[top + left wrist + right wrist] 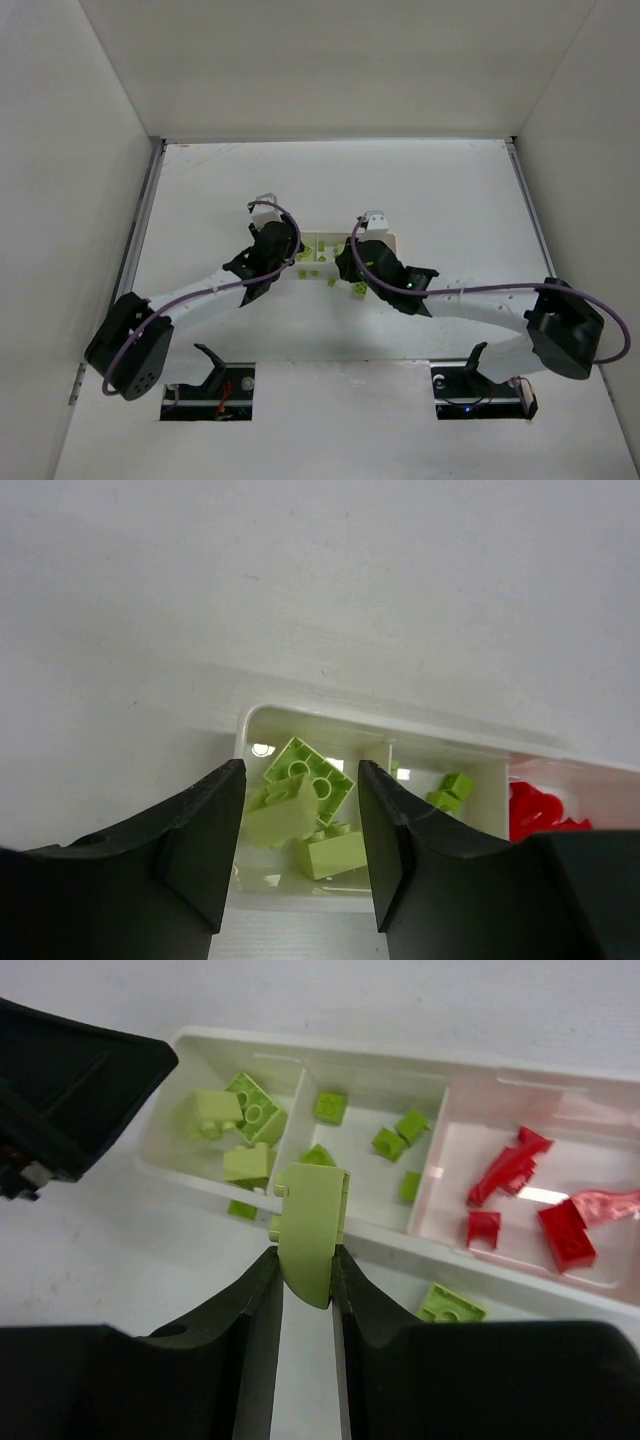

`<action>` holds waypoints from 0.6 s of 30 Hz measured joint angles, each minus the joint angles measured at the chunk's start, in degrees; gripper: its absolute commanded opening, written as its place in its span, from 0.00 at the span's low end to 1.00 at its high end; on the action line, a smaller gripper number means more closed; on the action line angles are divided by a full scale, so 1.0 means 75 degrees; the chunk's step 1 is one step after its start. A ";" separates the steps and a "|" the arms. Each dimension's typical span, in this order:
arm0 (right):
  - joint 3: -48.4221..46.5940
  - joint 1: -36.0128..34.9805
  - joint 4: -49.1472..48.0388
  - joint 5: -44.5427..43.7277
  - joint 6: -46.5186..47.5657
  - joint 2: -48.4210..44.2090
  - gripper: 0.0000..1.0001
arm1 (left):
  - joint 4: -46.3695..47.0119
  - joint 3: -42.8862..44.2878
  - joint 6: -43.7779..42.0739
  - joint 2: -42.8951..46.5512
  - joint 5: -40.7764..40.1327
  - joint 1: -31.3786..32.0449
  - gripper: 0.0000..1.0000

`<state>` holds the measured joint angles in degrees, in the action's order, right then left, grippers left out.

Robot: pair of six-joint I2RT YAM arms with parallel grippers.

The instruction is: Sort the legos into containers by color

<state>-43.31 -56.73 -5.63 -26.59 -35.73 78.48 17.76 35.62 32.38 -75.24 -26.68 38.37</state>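
The white tray [420,1060] has three compartments. The left one holds lime green legos [245,1120], the middle one small green legos [390,1140], the right one red legos [520,1175]. My right gripper [308,1278] is shut on a curved lime green lego [313,1225], held above the tray's front wall near the left divider. My left gripper [300,780] is open over the left compartment, with green legos [310,780] showing between its fingers. In the top view both grippers, left [288,256] and right [352,272], meet at the tray [310,243].
A flat green lego [451,1305] lies on the table in front of the tray, and another [242,1209] lies by its front wall. Loose green pieces [357,290] show in the top view. White walls enclose the table.
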 measured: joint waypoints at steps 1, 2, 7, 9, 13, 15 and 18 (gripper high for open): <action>-0.0131 0.0000 -0.0076 0.0047 0.0047 0.0189 0.28 | -0.0006 -0.0047 0.0000 0.0219 -0.0023 -0.0009 0.46; -0.0294 0.0000 -0.0184 0.0125 0.0082 0.0402 0.28 | -0.0029 -0.0093 0.0000 0.0478 -0.0044 -0.0026 0.45; -0.1160 0.0000 -0.0621 0.0408 0.0166 0.1527 0.28 | -0.0131 -0.0431 0.0111 0.1684 -0.0096 -0.0029 0.44; -0.1498 0.0000 -0.0746 0.0446 0.0172 0.2005 0.29 | -0.0242 -0.0650 0.0201 0.2069 -0.0102 -0.0015 0.44; -0.2014 0.0000 -0.0807 0.0510 0.0172 0.2844 0.32 | -0.0571 -0.1142 0.0417 0.2719 -0.0114 0.0070 0.42; -0.2122 0.0000 -0.0804 0.0527 0.0157 0.3075 0.39 | -0.0793 -0.1384 0.0530 0.3057 -0.0111 0.0079 0.41; -0.2192 0.0000 -0.0804 0.0551 0.0149 0.3188 0.50 | -0.1049 -0.1600 0.0583 0.3523 -0.0119 0.0082 0.39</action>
<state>-59.75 -56.73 -11.66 -22.46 -34.61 102.39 9.89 23.62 36.75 -48.82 -27.57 38.98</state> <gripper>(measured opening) 0.451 0.400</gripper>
